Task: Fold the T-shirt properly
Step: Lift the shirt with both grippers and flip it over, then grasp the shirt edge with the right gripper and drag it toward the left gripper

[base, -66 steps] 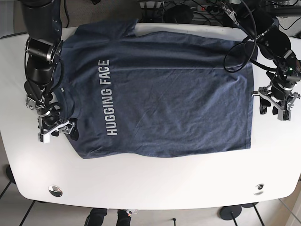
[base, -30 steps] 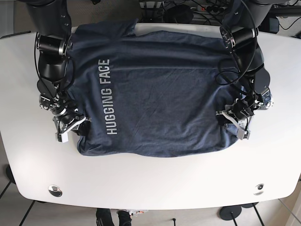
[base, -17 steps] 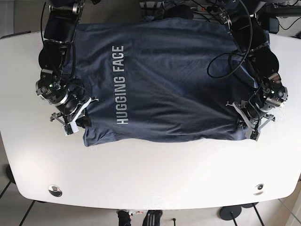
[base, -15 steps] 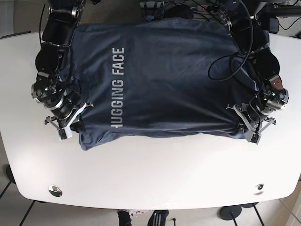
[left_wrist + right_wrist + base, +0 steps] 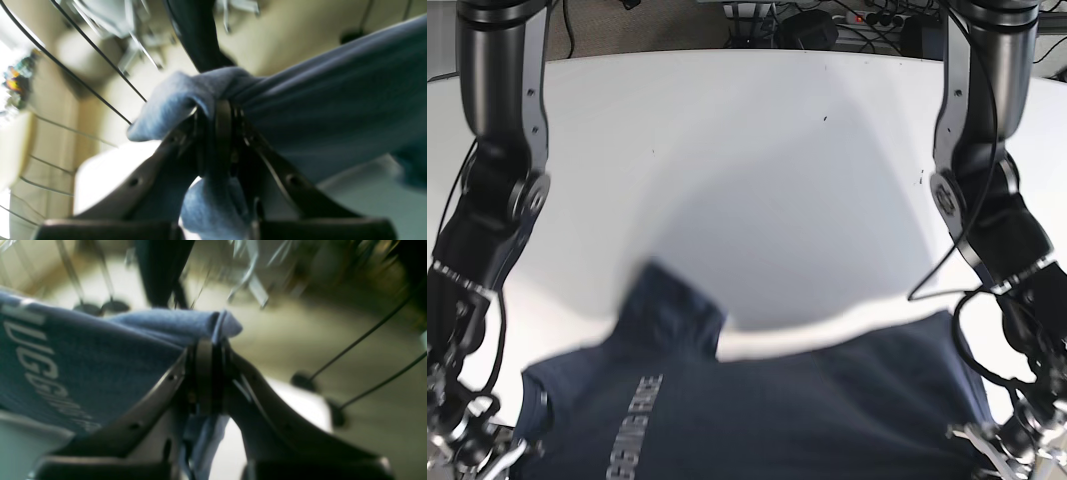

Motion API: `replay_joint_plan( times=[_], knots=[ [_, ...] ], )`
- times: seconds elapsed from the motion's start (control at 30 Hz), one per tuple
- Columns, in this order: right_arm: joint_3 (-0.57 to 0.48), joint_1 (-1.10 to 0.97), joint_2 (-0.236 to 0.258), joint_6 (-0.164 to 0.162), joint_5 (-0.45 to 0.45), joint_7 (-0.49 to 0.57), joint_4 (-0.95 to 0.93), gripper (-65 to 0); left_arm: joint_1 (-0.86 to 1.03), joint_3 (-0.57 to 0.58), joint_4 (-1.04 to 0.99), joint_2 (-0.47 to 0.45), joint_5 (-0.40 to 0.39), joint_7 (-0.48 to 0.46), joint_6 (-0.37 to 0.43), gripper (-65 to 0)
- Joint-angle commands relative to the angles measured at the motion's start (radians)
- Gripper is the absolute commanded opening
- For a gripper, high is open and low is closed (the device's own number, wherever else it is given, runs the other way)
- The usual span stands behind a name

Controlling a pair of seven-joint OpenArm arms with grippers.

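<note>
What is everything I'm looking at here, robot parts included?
T-shirt: one, dark blue with pale lettering, lifted off the near part of the table, held at two corners.
Table: one, white, mostly bare in the base view.
Cables: several, black, on the floor beyond the far edge.
Left claw: one, dark, shut on a bunched corner of the shirt.
Right claw: one, dark, shut on the corner nearer the lettering.

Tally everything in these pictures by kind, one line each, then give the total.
T-shirt: 1
Table: 1
Claws: 2, the left claw and the right claw, each shut on the T-shirt
Total: 4
</note>
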Motion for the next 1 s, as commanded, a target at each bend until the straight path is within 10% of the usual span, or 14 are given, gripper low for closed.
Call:
replay_joint_plan(
  times=[0.03, 0.33, 0.67, 1.0],
  knots=[
    [0.002, 0.106, 0.027, -0.007, 0.003, -0.006, -0.008, -62.8, -0.079, 0.000, -0.010, -0.018, -0.002, -0.018, 0.010, -65.0],
    [0.011, -0.174, 0.025, -0.006, 0.012, -0.015, 0.086, -62.8, 0.126, -0.006, 0.031, -0.050, -0.009, -0.022, 0.010, -65.0],
    [0.011, -0.873, 0.004, -0.015, 0.261, 0.139, 0.227, -62.8, 0.791, -0.105, 0.341, -0.006, -0.013, -0.024, 0.010, -65.0],
    [0.005, -0.786, -0.133, -0.010, 0.029, 0.177, 0.221, -62.1, 1.133, -0.193, 0.594, 0.051, -0.008, -0.021, 0.010, -65.0]
  ],
)
